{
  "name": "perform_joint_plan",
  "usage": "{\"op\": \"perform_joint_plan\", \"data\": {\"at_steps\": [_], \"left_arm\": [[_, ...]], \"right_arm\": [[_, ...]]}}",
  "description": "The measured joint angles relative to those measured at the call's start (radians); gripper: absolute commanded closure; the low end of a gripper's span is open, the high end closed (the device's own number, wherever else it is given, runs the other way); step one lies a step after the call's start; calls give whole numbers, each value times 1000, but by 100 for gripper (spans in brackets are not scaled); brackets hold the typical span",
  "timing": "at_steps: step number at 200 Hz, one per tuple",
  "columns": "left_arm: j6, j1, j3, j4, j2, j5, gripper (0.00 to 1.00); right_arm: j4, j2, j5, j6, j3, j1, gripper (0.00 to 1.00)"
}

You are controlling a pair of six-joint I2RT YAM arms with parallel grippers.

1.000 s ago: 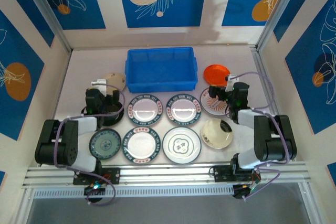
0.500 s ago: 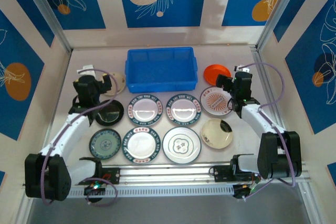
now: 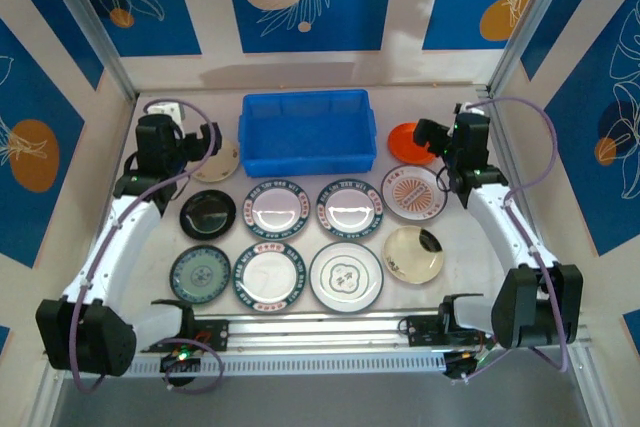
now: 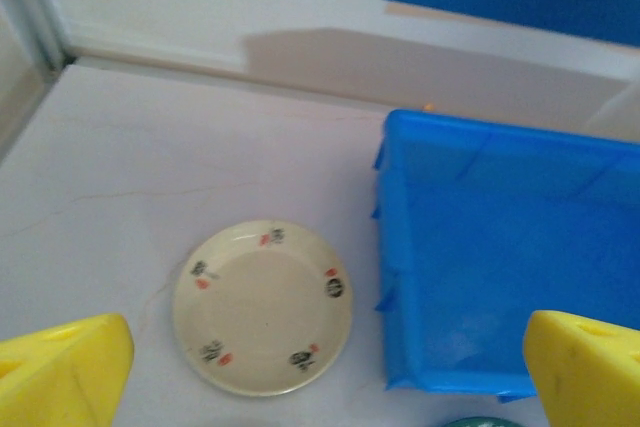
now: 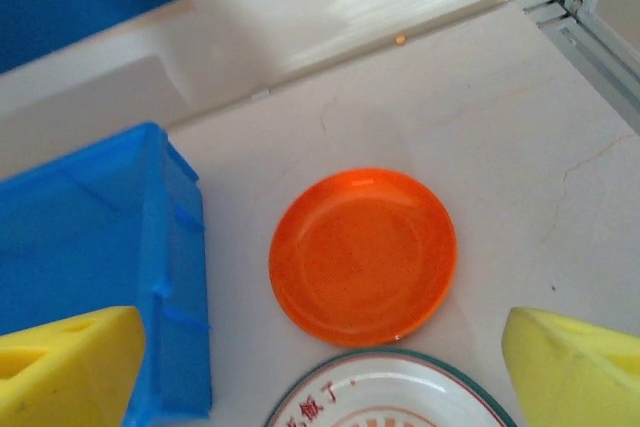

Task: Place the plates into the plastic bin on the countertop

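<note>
The blue plastic bin [image 3: 307, 132] stands at the back middle of the countertop [image 3: 150, 187], and I see nothing inside it. In front of it lie two rows of plates, among them a black one [image 3: 207, 214], a dark green one [image 3: 200, 274] and several white ones with dark rims [image 3: 279, 209]. My left gripper [image 4: 330, 377] hangs open above a cream plate [image 4: 262, 307] just left of the bin [image 4: 510, 257]. My right gripper [image 5: 320, 372] is open over the orange plate [image 5: 362, 255], right of the bin [image 5: 90, 277]. Neither gripper holds anything.
Blue-and-white panels wall the space on three sides. Aluminium posts stand at the back corners [image 3: 515, 42], and a rail [image 3: 320, 332] runs along the near edge by the arm bases. A red-patterned plate [image 5: 390, 392] lies just in front of the orange one.
Both arms have stretched towards the back. The left gripper rose near the cream plate. The right one went from the red-patterned plate to the orange plate.
</note>
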Motion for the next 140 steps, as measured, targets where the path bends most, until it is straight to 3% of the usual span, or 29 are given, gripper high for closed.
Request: {"op": "perform_joint_plan", "data": {"at_steps": [19,88,140], "left_arm": [[-33,-1,61,0,51,79,0],[-136,-42,257,4,238,361,1],[-180,-119,303,39,341,455,2]], "right_arm": [[-22,69,-46,69,55,-43,19],[-62,361,-257,209,115,-249,52],[-84,471,-362,208,189,-280,69]]}}
